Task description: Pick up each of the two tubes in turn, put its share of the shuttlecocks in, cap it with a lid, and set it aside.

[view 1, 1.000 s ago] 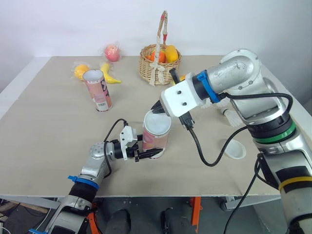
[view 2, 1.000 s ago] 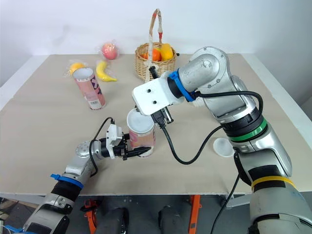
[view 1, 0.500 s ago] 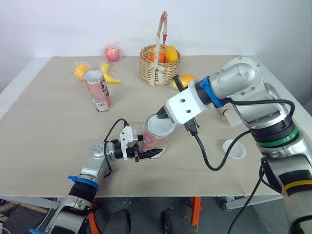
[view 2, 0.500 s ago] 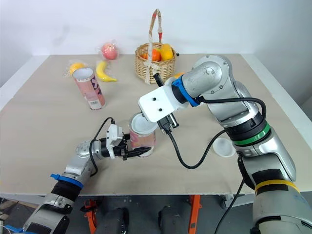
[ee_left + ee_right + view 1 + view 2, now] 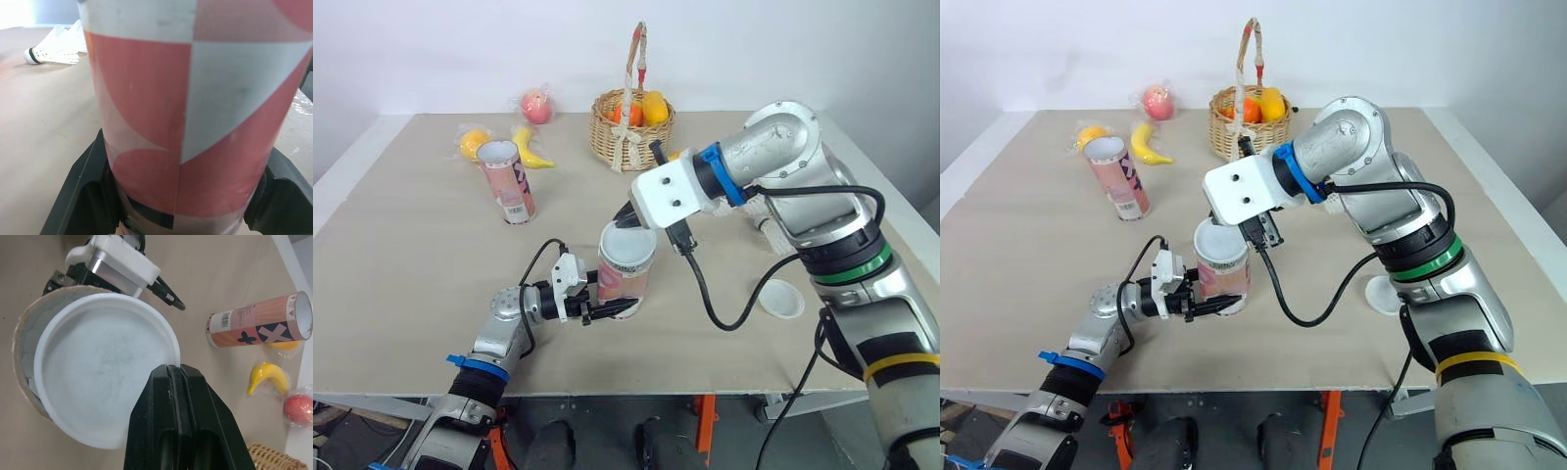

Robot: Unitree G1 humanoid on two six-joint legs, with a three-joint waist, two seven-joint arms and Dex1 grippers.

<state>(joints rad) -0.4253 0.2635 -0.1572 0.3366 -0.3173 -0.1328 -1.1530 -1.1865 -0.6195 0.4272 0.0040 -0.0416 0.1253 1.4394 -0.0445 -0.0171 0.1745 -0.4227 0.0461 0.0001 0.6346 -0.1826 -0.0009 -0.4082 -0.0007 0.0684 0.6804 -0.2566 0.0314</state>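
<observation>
Capping the tube [image 5: 626, 272]
Left hand [image 5: 612, 309] clamps it, 6 o'clock of the basket [image 5: 619, 135]; right hand [image 5: 174, 369] pinches the lid [image 5: 105, 382] rim, off-centre over the mouth: centre, level, then press.

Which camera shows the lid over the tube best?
Right wrist view: the lid shows almost whole, right pincer pinching its rim, sitting off-centre over the tube. Eye views catch part of it beneath the right wrist.

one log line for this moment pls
phase: capping | left gripper: shut on near tube | right gripper: shut on lid, lid over mouth, off-centre | far tube: standing, uncapped
</observation>
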